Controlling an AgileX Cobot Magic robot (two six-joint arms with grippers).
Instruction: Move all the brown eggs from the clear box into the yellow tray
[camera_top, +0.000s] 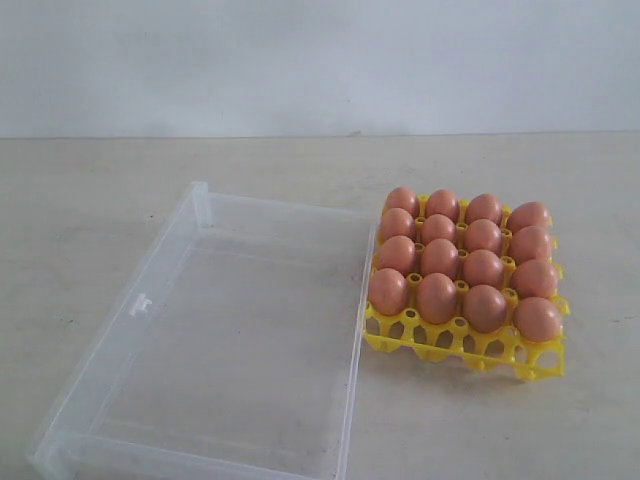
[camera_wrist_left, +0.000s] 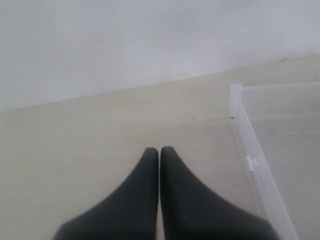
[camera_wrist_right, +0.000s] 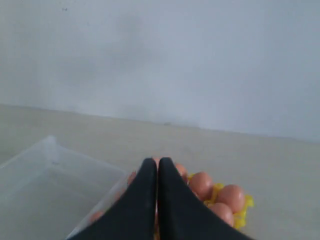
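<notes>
My left end effector (camera_wrist_left: 159, 150) is closed on nothing, its two dark fingers meeting tip to tip over the bare tabletop (camera_wrist_left: 75, 150). The clear box (camera_wrist_left: 248, 145) lies off to one side of it, near but apart, with the small clasp tab on the wall nearest me. In the exterior view I can find no egg in that box. The yellow tray (camera_top: 450, 345) sits just beside its far long wall, and sixteen brown eggs (camera_top: 440, 258) sit in its cups.

My right end effector (camera_wrist_right: 158, 161) is also shut and holds nothing. The tray and a few eggs lie just beyond and below its tips, with a corner of the box next to them.

I judge the moving done. What remains is a check that every egg sits square in its cup, then keeping both arms clear of the tray.

Neither arm shows in the exterior view. The box's nearest corner is cut off there, and its transparent walls are hard to trace. My right fingers hide most of the tray, and what shows is blurred.
</notes>
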